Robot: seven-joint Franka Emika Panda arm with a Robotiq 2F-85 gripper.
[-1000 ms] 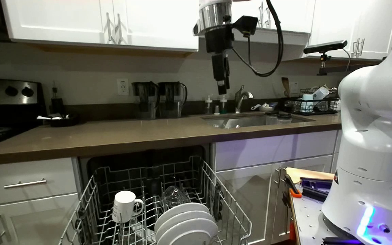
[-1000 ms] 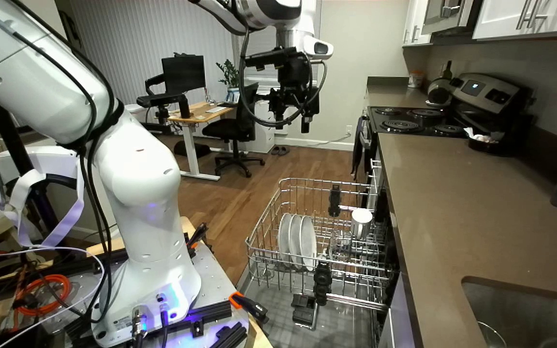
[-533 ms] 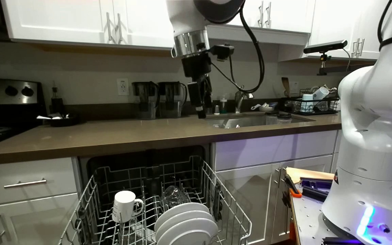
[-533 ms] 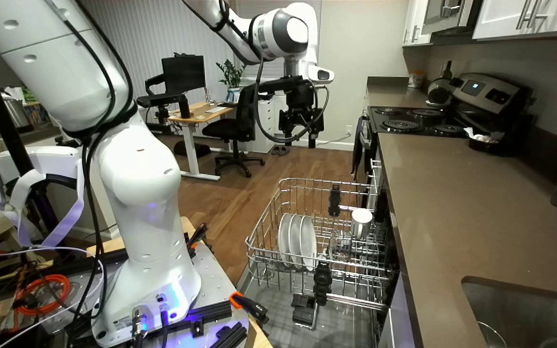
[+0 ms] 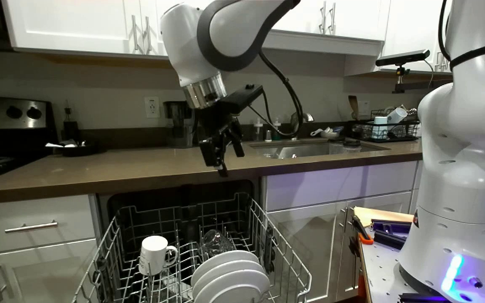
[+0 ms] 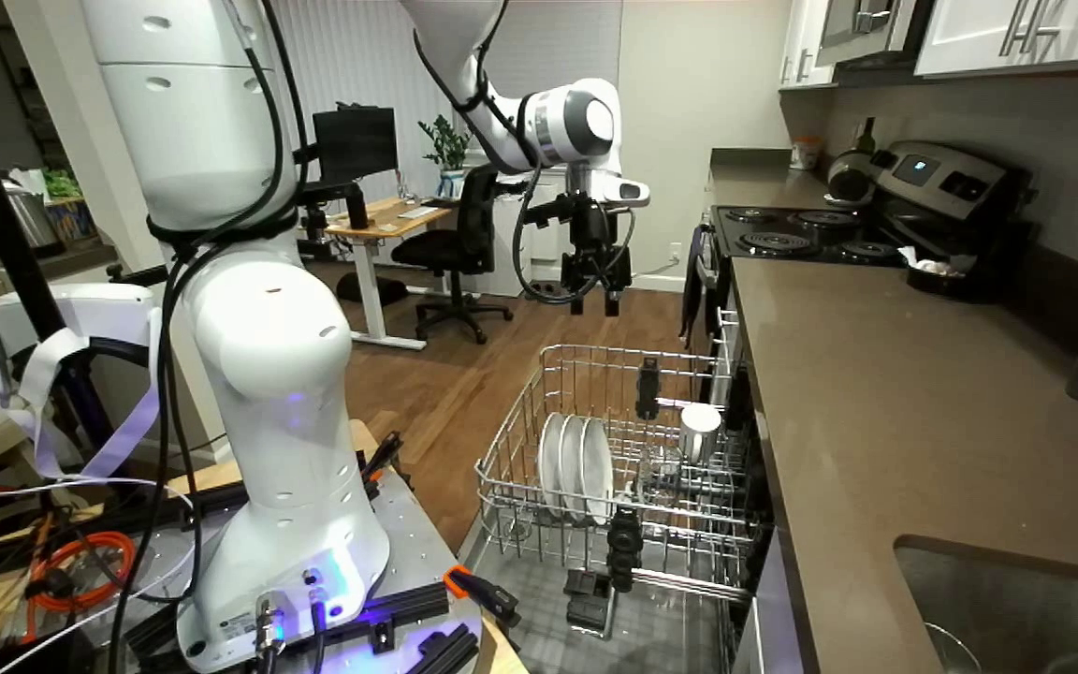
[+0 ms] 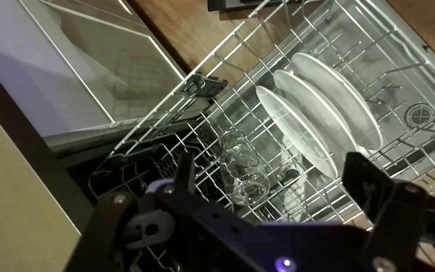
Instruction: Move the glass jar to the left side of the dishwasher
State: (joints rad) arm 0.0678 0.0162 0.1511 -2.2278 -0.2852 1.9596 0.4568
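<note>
A clear glass jar (image 7: 244, 170) rests in the silver wire rack (image 7: 178, 88) of the grey-lined dishwasher (image 6: 670, 610). In the wrist view it shows near the middle of the frame, its narrower end toward the top and its broad round end lower down. The black two-fingered tool (image 6: 594, 303) is spread: its fingers (image 7: 366, 179) stand well apart, and in both exterior views it hangs above the rack, apart from the jar. In the wrist view the jar appears between the fingers, nearer the one toward the left of the frame. Three round white plates (image 5: 230, 281) stand on edge in the rack, just beside the jar, at the lower middle of the frame in an exterior view. A white mug with a handle (image 5: 152, 255) sits farther left in that picture. A white jointed arm (image 5: 457, 162) carries the tool, its base at the lower right. Behind the rack a long brown counter (image 5: 141, 162) spans the frame.
</note>
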